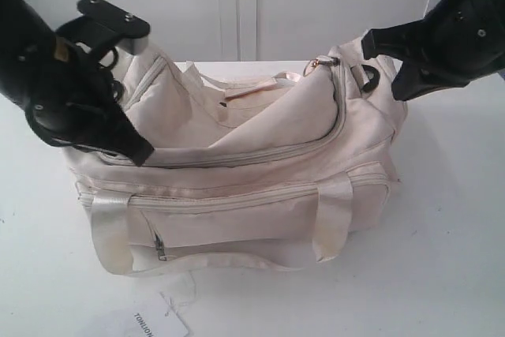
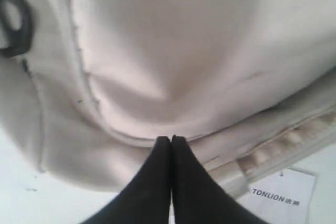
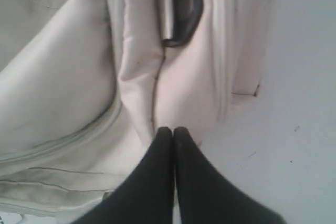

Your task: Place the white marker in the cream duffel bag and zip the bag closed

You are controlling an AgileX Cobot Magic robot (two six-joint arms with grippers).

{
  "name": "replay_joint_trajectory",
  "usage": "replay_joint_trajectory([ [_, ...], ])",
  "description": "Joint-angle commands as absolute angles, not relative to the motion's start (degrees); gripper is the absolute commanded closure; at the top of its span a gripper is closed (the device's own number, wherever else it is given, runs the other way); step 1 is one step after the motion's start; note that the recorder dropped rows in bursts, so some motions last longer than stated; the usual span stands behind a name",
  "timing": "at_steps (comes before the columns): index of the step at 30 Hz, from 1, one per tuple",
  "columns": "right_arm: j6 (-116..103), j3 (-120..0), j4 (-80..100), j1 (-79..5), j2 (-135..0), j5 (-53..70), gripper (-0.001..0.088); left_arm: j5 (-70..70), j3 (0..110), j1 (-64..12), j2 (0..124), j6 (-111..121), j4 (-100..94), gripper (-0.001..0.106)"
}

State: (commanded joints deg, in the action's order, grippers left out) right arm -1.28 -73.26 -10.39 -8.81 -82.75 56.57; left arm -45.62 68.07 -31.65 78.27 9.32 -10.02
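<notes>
the cream duffel bag [image 1: 260,195] lies along the middle of the desk [image 1: 442,258], its paper tag [image 1: 162,323] loose at 7 o'clock. i can't see the white marker in any view, so my guess is that it is inside the bag or hidden under the slumped top flap. the left tool [image 2: 170,140] is at the bag's 9 o'clock end, jaws closed flat together with the tips in the air above the bag. the right tool [image 3: 172,129] is at the 2 o'clock end just below the black strap ring [image 3: 181,9], also closed tight on nothing and free of the bag. for either one no pinch of cloth is caught between the tips. the main zip [image 1: 260,151] looks closed along the front, and the gold ring pull [image 1: 319,62] is parked at 1 o'clock near the right tool. i judge the step in hand to be drawing the arms away from the zipped bag. to zip a bag like this well i'd anchor the 9 o'clock end and pull the two ends gently apart so the track lies straight. i'd also flatten the sagging flap before taking the ring. then i'd draw the ring low along the track toward 1 o'clock, slowly, so no loose cloth feeds into the slider.
</notes>
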Motion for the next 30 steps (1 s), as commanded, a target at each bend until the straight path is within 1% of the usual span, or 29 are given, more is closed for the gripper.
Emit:
replay_joint_trajectory([
  [1,-1.3,-73.3,-10.2,-7.4,-82.7,57.0,0.0868,-47.1,68.1,-29.2,77.6,9.3,-9.9,0.105],
  [7,-1.3,-73.3,-10.0,-4.4,-82.7,57.5,0.0868,-50.5,68.1,-22.7,76.5,9.2,-7.0,0.105],
  [15,-1.3,-73.3,-7.3,-3.3,-81.7,58.9,0.0868,-53.9,67.7,-14.3,76.5,5.2,0.7,0.105],
  [18,-1.3,-73.3,-6.7,-3.3,-80.0,59.4,0.0868,-53.9,66.7,-12.7,75.9,4.0,3.1,0.105],
  [23,-1.3,-71.7,-5.0,-3.3,-75.7,58.7,0.0868,-53.4,64.6,-12.6,74.8,4.0,3.6,0.105],
  [30,-1.3,-65.3,-2.5,-3.3,-67.5,54.6,0.0868,-51.7,60.9,-12.6,72.4,4.0,3.6,0.105],
])
